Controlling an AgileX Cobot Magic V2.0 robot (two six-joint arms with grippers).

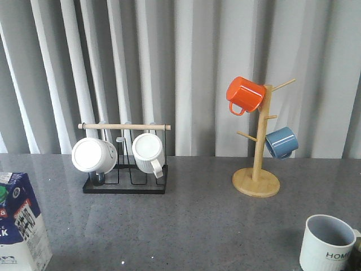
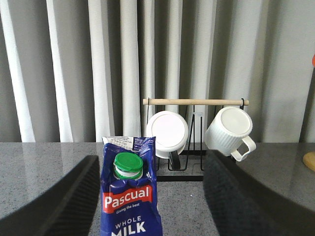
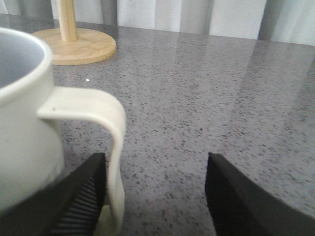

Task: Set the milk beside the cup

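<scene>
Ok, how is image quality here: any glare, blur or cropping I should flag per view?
Front view: sharp, soft curtain reflections on the table, milk and cup cropped by the edges. Left wrist view: milk crisp, left claw fingers dark and blurred. Right wrist view: cup handle soft, too close for focus, faint glare on the tabletop.

The milk (image 1: 20, 223) and the cup (image 1: 329, 244) are each cut by the front view's edges.
</scene>
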